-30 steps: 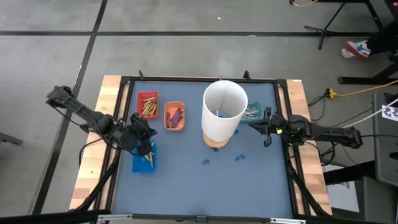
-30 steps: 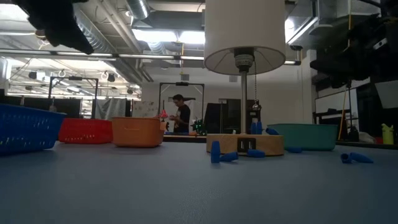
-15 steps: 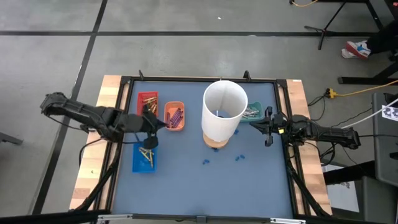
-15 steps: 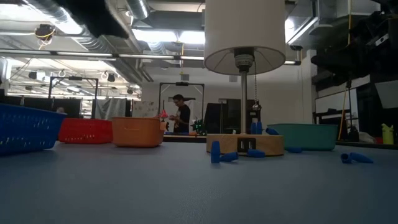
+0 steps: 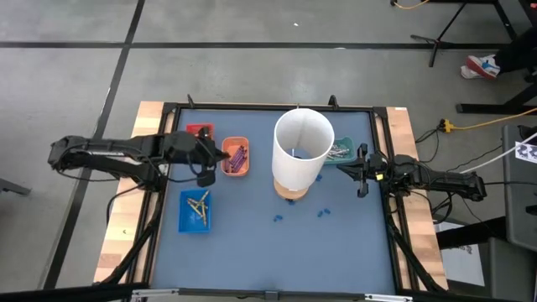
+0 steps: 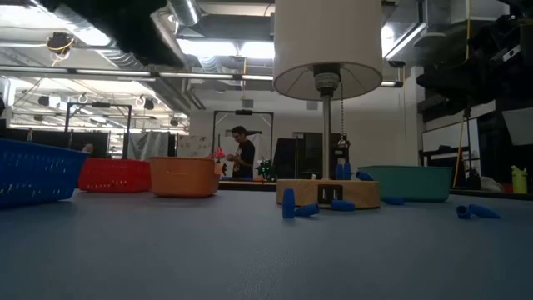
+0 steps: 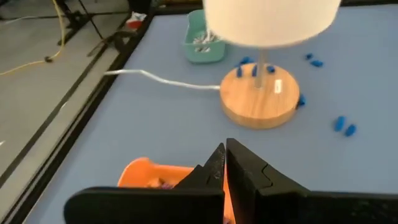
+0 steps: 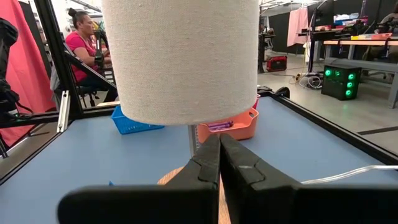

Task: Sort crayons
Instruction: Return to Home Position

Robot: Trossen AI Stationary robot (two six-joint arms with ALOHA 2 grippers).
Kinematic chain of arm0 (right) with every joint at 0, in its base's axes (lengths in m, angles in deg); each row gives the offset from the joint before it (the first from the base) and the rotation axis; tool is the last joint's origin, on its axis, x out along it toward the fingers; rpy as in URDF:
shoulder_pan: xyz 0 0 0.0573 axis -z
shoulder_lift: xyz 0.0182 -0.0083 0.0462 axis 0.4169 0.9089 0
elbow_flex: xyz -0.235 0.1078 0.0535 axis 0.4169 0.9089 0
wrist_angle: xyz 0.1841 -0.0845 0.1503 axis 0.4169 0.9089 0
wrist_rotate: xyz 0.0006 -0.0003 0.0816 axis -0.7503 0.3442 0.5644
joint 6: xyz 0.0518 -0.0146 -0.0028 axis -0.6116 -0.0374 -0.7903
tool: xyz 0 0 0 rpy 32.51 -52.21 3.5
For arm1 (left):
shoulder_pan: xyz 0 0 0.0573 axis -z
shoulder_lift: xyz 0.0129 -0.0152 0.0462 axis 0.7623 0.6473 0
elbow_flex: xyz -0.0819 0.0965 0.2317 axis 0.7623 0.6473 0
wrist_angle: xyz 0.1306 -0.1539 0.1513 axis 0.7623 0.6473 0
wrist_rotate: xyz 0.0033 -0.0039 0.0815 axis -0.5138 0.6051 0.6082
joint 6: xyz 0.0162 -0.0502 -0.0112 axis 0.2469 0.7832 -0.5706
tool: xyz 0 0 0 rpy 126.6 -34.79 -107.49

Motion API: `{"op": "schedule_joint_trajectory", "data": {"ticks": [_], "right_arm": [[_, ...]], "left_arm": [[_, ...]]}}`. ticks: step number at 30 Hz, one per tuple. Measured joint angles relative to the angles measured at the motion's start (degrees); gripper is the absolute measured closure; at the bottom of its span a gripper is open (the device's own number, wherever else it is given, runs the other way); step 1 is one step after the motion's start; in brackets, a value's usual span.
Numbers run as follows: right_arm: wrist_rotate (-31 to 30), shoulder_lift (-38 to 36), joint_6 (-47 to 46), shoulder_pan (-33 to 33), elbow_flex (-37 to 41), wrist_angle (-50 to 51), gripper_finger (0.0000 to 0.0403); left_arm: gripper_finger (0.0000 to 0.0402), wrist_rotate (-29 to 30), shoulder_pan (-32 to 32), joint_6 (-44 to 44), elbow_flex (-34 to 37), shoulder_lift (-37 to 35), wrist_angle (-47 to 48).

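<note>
- The left tool is hovering over the far-left part of the table. Its two fingers are pressing together and gripping nothing.
- It is hanging above the left edge of the orange bin, where the purple crayons are lying.
- The red bin is sitting just left of the orange one, and the left arm is covering much of it.
- The blue bin is sitting nearer, close to the table's left edge, and is holding the yellow crayons.
- The right tool is waiting at the table's right edge. Its fingers are closing on each other with nothing between them, and they are pointing left toward the lamp.
- The green bin is sitting just left of the right tool, and the grey crayons are lying inside it.
- The lamp is standing on a round wooden base between the orange and green bins. A white cord is trailing from the base across the table.
- Small blue caps are lying scattered on the table near the base.
- Beyond the table, a person in a pink top is sitting, and another person is standing far back in the room.
</note>
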Motion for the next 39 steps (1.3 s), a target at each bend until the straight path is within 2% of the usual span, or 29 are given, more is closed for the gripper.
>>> {"op": "schedule_joint_trajectory", "data": {"ticks": [5,11,18,29,35,39], "right_arm": [[0.00,0.00,0.00,0.00,0.00,0.00,0.0393],[0.00,0.00,0.00,0.00,0.00,0.01,0.0393],[0.00,0.00,-0.01,-0.01,0.00,0.02,0.0393],[0.00,0.00,0.00,-0.01,0.00,0.01,0.0393],[0.00,0.00,0.00,-0.01,0.00,0.00,0.0393],[0.00,0.00,-0.01,-0.01,0.00,0.00,0.0393]], "left_arm": [[0.0401,0.01,-3.77,0.09,7.38,-5.52,-1.63],[0.0401,-0.82,-5.45,0.64,20.26,-16.17,-11.16],[0.0401,-8.12,-5.42,1.23,31.27,-28.83,-17.96],[0.0401,-9.67,-5.40,-1.13,35.77,-44.78,-17.85],[0.0401,-11.16,-5.40,-1.80,35.77,-49.32,-17.78],[0.0401,-11.18,-5.40,-1.82,35.79,-49.31,-18.66]]}}
